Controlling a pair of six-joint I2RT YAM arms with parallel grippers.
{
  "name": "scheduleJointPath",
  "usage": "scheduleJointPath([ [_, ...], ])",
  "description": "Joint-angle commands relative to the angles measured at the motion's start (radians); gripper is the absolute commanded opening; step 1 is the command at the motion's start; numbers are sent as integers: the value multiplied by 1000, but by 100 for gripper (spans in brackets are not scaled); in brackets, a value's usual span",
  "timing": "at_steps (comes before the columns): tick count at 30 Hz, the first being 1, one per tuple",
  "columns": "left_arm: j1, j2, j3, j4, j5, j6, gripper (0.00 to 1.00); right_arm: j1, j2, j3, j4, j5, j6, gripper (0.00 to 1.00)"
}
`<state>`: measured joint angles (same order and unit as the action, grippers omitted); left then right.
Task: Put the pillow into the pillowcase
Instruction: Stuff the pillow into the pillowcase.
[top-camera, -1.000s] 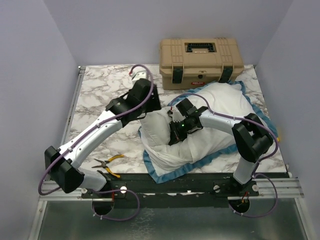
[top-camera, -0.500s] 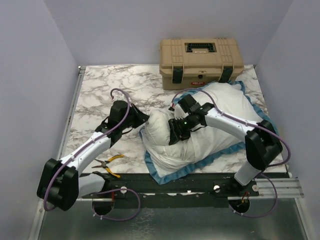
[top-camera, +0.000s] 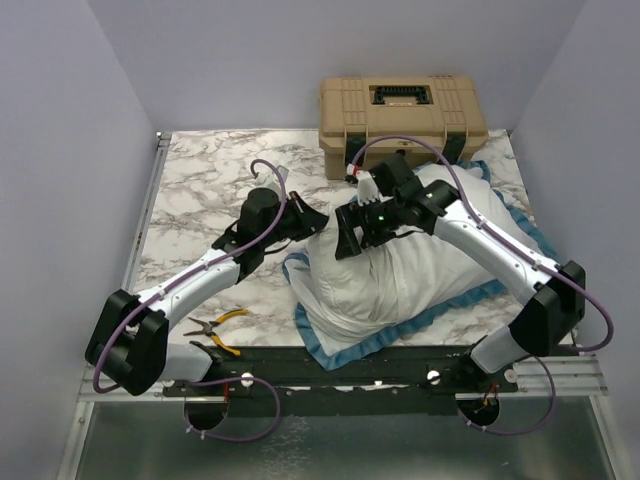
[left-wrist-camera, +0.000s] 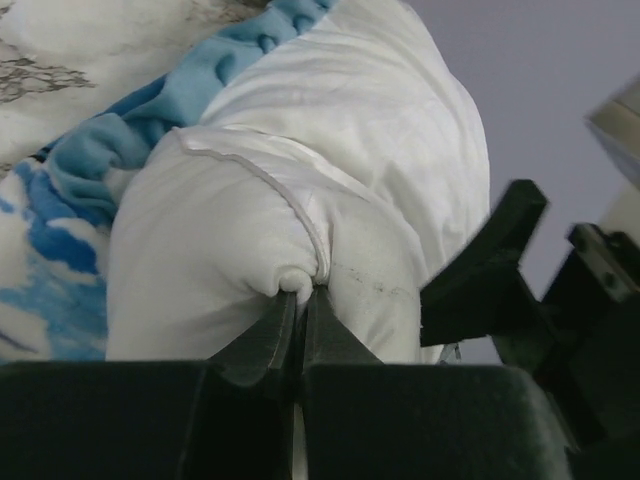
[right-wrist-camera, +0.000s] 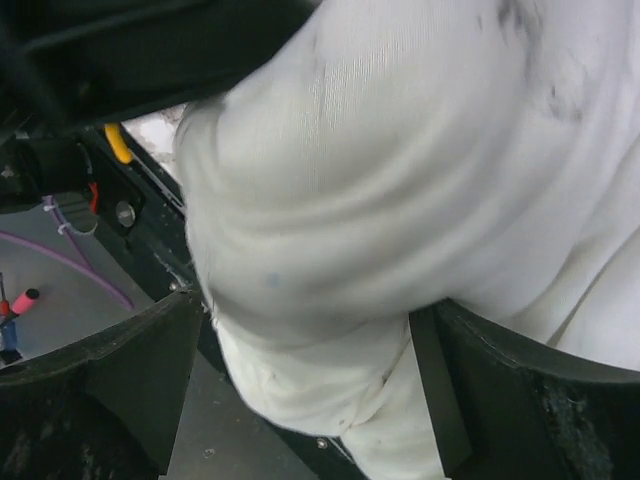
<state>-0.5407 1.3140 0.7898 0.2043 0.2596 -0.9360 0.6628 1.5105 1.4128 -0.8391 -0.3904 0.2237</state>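
Two grippers, both at the left end of the pillow (top-camera: 400, 275), which lies plump on top of the pillowcase (top-camera: 330, 348) at the right-middle of the table (top-camera: 200, 190), just in front of the tan toolbox (top-camera: 400, 110). Blue frill shows round most of it, and I can't tell how much of it, if any, is inside. My left gripper (left-wrist-camera: 302, 296) is clamped tight on the pillow's seam at the corner: a thin pinch of cloth and piping, stuffing bulging above the fingertips. My right gripper (right-wrist-camera: 308, 312) is spread wide, fingers either side of a fat fold of pillow, not squeezing it as far as I can see, so it holds nothing. Step in hand, I'd say: a regrip, left anchors the corner while right finds a new hold. To do it well: the left pinch is shallow, so pull gently and along the seam, not upward, or the cloth may slip out. Right should go for the frilled mouth of the case, not more pillow. The case's white inside sits right against the white pillow, so it's easy to grab both layers; come in at the blue edge, where the layers tell apart. Lift that edge clear, then left feeds the corner under it. Mind the two grippers don't knock, they're just beside each other. Pliers (top-camera: 215, 325) lie at the near-left edge of the table, well apart from the work, no bother.
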Motion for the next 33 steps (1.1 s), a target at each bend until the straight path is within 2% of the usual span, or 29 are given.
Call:
scheduleJointPath([
  [1, -90, 25, 59, 40, 41, 4, 0, 17, 115, 42, 40, 98, -15, 88],
  [4, -118, 33, 78, 42, 31, -8, 0, 23, 166, 32, 70, 204, 22, 76],
  [5, -123, 31, 80, 41, 30, -8, 0, 24, 173, 24, 79, 233, 40, 65],
  [7, -126, 13, 78, 37, 21, -9, 0, 22, 166, -2, 115, 259, 81, 21],
  [8, -125, -4, 76, 17, 4, -2, 5, 20, 159, -14, 124, 264, 94, 4],
  [9, -124, -24, 82, -21, -20, 14, 14, 16, 147, -32, 132, 263, 107, 1],
  [11, -114, -68, 109, -152, -90, 58, 37, 0, 116, -76, 135, 255, 135, 0],
  [15, -46, -179, 131, -379, -214, 67, 70, -87, 8, -210, 177, 163, 187, 0],
  [18, 5, -248, 110, -501, -248, 8, 84, -152, -57, -268, 176, 93, 213, 0],
  [22, 13, -290, -23, -521, -230, -159, 85, -199, -126, -313, 180, 41, 246, 0],
  [24, 12, -269, -73, -478, -189, -205, 80, -204, -140, -315, 170, 30, 254, 0],
  [28, -20, -176, -85, -357, -106, -188, 74, -207, -154, -319, 164, 22, 264, 0],
  [33, -99, -34, -38, -340, -78, -159, 74, -207, -151, -304, 157, 23, 263, 0],
])
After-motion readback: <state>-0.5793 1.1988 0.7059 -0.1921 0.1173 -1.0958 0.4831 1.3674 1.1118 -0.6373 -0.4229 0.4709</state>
